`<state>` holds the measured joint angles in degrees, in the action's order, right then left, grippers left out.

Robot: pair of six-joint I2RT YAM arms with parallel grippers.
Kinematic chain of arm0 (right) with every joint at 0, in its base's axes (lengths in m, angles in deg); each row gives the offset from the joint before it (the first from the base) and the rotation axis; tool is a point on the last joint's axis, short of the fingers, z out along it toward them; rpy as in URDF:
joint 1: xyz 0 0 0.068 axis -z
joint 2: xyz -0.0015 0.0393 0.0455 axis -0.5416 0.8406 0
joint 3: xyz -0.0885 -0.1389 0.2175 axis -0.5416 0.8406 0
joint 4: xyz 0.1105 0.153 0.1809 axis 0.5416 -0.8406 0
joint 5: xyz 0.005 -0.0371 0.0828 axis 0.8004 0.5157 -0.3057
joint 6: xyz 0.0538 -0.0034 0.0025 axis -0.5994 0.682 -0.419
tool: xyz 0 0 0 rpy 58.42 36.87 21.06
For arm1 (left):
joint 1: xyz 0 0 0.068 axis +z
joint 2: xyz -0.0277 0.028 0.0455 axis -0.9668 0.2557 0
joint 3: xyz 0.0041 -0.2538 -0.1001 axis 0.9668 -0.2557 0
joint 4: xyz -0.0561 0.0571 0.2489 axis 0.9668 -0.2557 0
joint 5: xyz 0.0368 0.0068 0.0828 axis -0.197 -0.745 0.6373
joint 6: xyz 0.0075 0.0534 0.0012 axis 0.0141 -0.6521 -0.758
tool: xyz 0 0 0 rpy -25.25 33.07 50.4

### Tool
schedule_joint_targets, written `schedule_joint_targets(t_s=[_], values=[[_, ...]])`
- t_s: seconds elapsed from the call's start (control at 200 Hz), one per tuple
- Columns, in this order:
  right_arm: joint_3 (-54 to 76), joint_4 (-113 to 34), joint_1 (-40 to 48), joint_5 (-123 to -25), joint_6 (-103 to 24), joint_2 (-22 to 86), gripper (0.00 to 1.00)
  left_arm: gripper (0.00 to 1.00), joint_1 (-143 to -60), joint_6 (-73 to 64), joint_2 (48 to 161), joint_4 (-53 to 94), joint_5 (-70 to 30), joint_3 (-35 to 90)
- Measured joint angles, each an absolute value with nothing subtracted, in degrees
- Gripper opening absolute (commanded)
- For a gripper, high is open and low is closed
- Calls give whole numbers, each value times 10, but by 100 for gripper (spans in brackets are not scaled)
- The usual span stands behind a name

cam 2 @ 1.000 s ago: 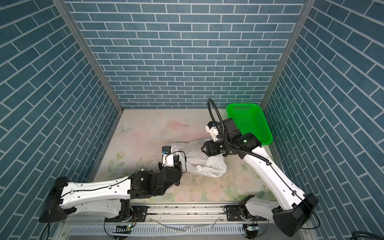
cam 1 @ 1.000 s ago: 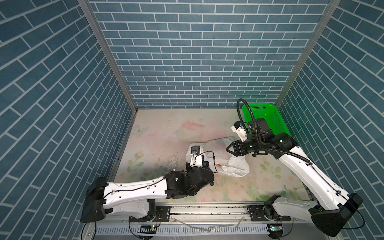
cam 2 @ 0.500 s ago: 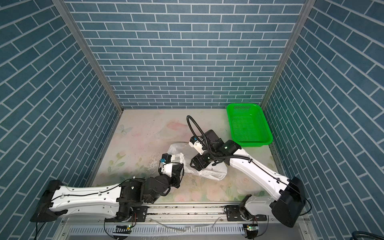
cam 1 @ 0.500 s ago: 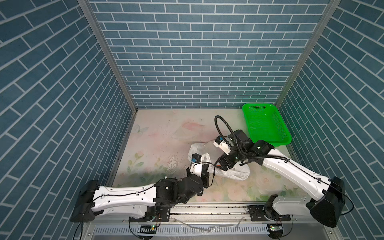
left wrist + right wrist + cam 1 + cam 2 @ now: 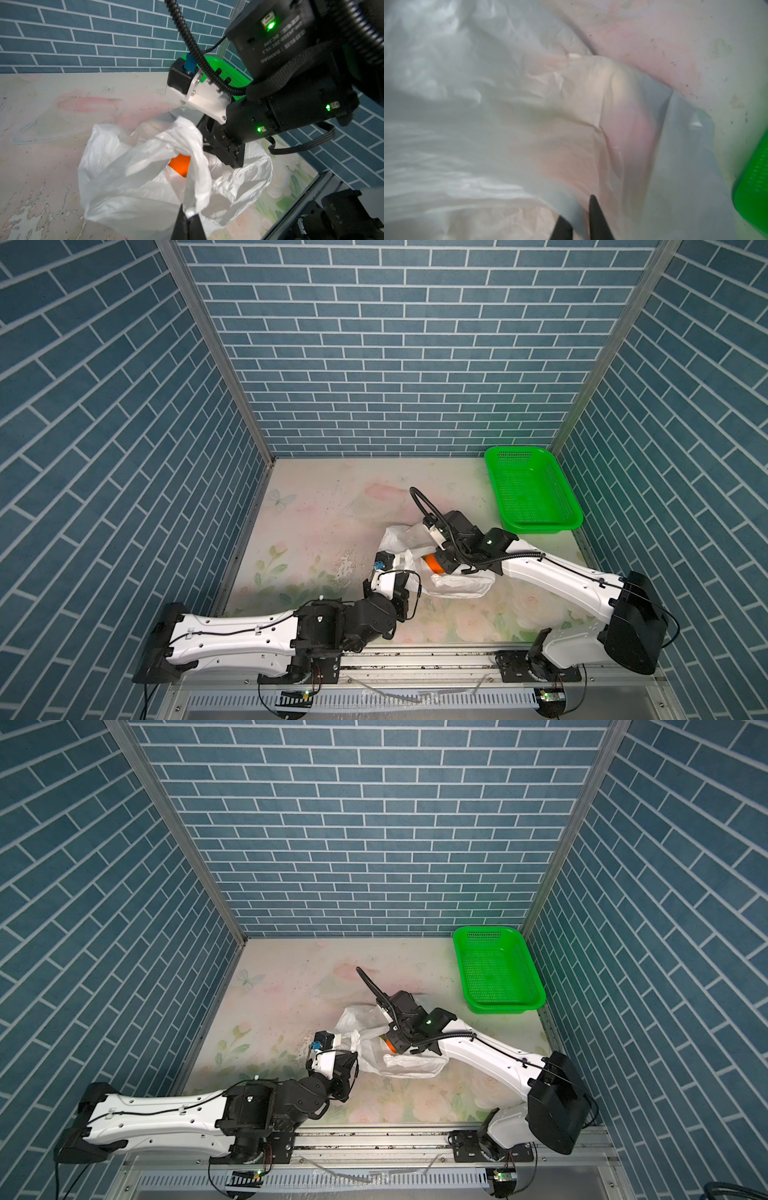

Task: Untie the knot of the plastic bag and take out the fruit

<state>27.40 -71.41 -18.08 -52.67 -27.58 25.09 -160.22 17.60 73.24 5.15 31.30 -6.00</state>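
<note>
Step, my read: untying is done, you are on fruit removal. Tabletop (image 5: 316, 531) carries it all. Green basket (image 5: 536, 526) far right, nothing in it. Plastic bag (image 5: 399, 1060) lies slack near the middle, apart from the basket, mouth gaping toward the left; no knot shows. One orange fruit (image 5: 179, 165) sits in the mouth, not held; other pieces only tint the film, can't name them. Next move calls for: drop the film the right jaws caught, spread them, re-aim on the orange, and hold the left pinch high so the mouth doesn't sag shut.

Pose. Your left arm (image 5: 249, 635) lies low along the near edge, wrist bent up toward the bag. Your right arm (image 5: 561, 578) reaches in low from the near right, wrist tipped down toward the mouth. Left gripper (image 5: 188, 218): jaws pinched tight on a twisted strip of bag rim, lifting it. Right gripper (image 5: 577, 220): at the bag's rim, just beside the orange, jaws almost together, only a fold of film between them, no fruit.
</note>
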Motion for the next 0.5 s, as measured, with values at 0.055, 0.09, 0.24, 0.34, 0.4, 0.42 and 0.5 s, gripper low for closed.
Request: schedule_joint_targets(t_s=[0.055,0.09,0.24,0.34,0.4,0.42,0.5], values=[[273,-707,-168,-504,-274,253,0,0,-1604,182,723,36,318,-60],[273,-702,-156,-493,-273,257,0,0,-1605,185,717,26,321,-60],[253,-696,-92,-462,-272,279,0,0,-1605,197,700,-9,336,-61],[226,-693,-60,-462,-271,292,0,0,-1605,209,699,-32,341,-61],[206,-692,-49,-468,-267,299,0,0,-1605,218,699,-44,343,-62],[200,-692,-46,-471,-265,302,0,0,-1605,222,700,-47,344,-61],[177,-692,-40,-486,-257,312,0,0,-1605,238,701,-67,351,-61]])
